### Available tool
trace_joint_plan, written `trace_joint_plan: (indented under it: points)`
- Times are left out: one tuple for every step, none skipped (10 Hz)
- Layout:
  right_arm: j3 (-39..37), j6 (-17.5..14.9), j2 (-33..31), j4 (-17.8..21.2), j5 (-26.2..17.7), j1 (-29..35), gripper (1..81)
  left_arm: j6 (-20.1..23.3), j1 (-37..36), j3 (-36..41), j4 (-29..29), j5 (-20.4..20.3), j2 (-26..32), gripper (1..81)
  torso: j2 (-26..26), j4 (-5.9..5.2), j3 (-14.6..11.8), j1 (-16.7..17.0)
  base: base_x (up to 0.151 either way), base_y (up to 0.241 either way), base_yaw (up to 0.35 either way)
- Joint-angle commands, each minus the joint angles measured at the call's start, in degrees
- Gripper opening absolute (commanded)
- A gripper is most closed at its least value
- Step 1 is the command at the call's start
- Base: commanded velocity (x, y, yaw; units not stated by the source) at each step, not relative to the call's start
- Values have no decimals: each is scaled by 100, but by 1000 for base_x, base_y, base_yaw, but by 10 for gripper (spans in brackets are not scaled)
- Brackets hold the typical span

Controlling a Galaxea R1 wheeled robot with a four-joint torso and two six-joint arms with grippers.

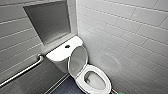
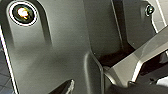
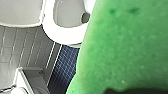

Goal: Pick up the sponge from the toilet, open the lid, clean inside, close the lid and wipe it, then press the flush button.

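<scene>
One toilet (image 1: 81,82), lid (image 1: 78,61) up, sponge (image 3: 125,50) in the right hand (image 3: 125,91).
Right hand clenched on the bright green sponge, close to its wrist camera, with the bowl and raised lid seen past it. In the head view a green sliver sits at 5 o'clock from the bowl. Left hand: can't tell its state. Lid stands raised at 10 o'clock of the bowl, against the tank. Flush button (image 1: 67,46) is dark, on the flat tank top. Grab bar (image 1: 23,71) at 9 o'clock of the tank, wall niche (image 1: 48,21) at 12. Blue tiled floor (image 1: 65,88) at 7 o'clock of the bowl.
</scene>
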State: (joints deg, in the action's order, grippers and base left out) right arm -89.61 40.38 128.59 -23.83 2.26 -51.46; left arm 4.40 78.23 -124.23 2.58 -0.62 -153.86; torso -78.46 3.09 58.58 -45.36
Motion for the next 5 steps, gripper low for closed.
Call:
trace_joint_plan:
  points:
    - [394, 23, -16, 300, -1243, 1244, 10, 35, -31, 74, -22, 432, 66, 811, -573, 0, 0, -369, 0, 0, 0]
    - [393, 32, 38, 300, -1342, 1430, 10, 35, -31, 75, -21, 431, 56, 811, -612, 0, 0, -391, 0, 0, 0]
    - [393, 32, 73, 352, -1420, 1606, 10, 35, -22, 74, -30, 431, 56, 811, -743, 0, 0, -472, 0, 0, 0]
    - [375, 32, 100, 388, -1509, 1764, 10, 35, -13, 66, -21, 431, 48, 811, -942, 0, 0, -594, 0, 0, 0]
    - [367, 32, 144, 388, -1605, 1941, 10, 35, -13, 66, -21, 431, 12, 811, -1154, 0, 2, -726, 0, 0, 0]
